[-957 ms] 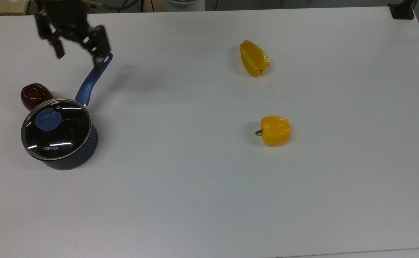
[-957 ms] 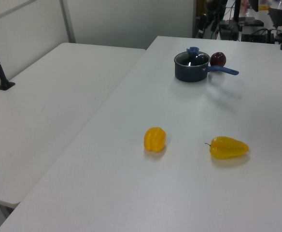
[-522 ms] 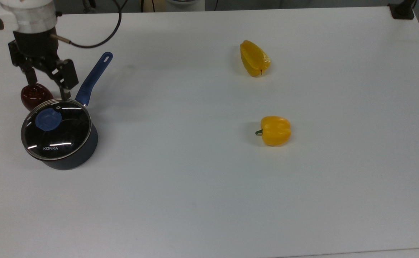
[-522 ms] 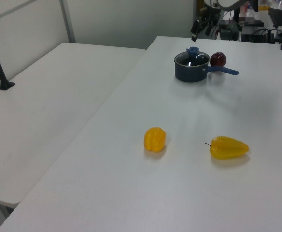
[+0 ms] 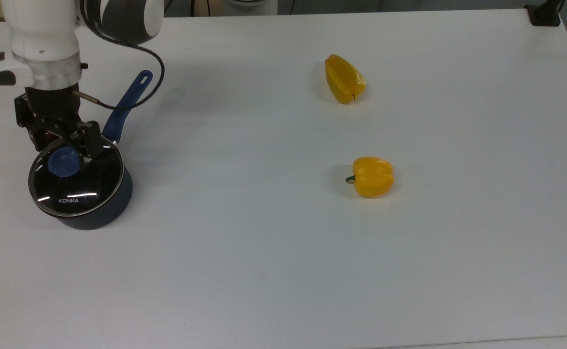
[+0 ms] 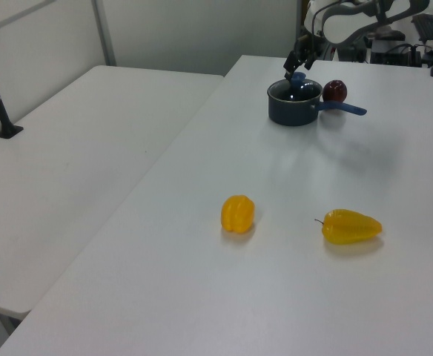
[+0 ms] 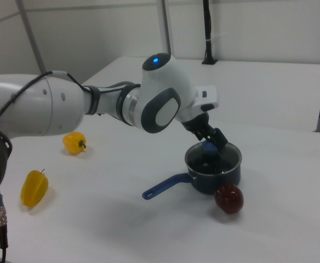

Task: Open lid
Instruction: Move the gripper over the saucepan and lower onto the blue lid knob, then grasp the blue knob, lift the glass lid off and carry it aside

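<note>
Blue knob on the lid sits directly beneath our end effector, its fingers spread open to either side, ungrasped.

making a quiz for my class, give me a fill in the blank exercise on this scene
1. The lid sits on the pan and its knob is coloured ____.
2. The pincer hovers above the lid's ____.
3. The number of yellow peppers on the table is ____.
4. The dark red fruit lies beside the ____.

Missing words: blue; knob; two; pan
</note>
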Tool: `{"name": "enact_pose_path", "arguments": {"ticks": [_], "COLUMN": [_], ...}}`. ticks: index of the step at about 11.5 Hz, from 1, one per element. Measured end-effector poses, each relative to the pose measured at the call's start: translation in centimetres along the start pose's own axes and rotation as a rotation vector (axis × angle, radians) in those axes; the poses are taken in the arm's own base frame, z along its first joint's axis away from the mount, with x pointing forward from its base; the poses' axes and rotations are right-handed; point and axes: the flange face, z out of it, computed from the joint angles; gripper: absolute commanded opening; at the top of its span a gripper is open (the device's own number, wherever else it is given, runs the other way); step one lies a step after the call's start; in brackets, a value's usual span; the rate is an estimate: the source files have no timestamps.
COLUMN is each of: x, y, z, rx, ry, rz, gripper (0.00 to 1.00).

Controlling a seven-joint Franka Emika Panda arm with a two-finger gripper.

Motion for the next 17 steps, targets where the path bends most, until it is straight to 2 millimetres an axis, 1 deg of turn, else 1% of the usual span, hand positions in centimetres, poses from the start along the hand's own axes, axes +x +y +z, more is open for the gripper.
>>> {"name": "enact_pose_path", "arguments": {"ticks": [1, 2, 3, 4, 5, 6, 7, 9, 10, 13, 14, 15, 16, 17], "x": [-0.2, -0.3, -0.3, -0.3, -0.2, -0.2, -0.1, 0.1, 0.4, 1.3, 1.5, 1.4, 0.9, 0.0], "y": [-0.1, -0.2, -0.3, -0.3, -0.3, -0.3, -0.3, -0.4, -0.5, -0.4, -0.6, -1.8, -4.4, -7.5], "z": [0.8, 1.1, 1.3, 1.2, 1.2, 1.1, 1.1, 0.8, 0.3, -2.1, -2.9, -3.6, -4.4, -5.0], "rx": [-0.001, -0.001, -0.001, -0.001, -0.001, -0.001, -0.001, 0.001, 0.002, 0.006, 0.01, 0.016, 0.024, 0.03], "ry": [0.001, -0.002, -0.004, -0.003, -0.001, 0.0, 0.001, 0.008, 0.018, 0.053, 0.06, 0.065, 0.067, 0.064], "rz": [-0.005, -0.006, -0.006, -0.006, -0.006, -0.006, -0.005, -0.005, -0.003, 0.012, 0.033, 0.038, 0.047, 0.057], "gripper": [1.0, 0.87, 0.77, 0.62, 0.5, 0.42, 0.39, 0.39, 0.39, 0.39, 0.39, 0.39, 0.39, 0.39]}}
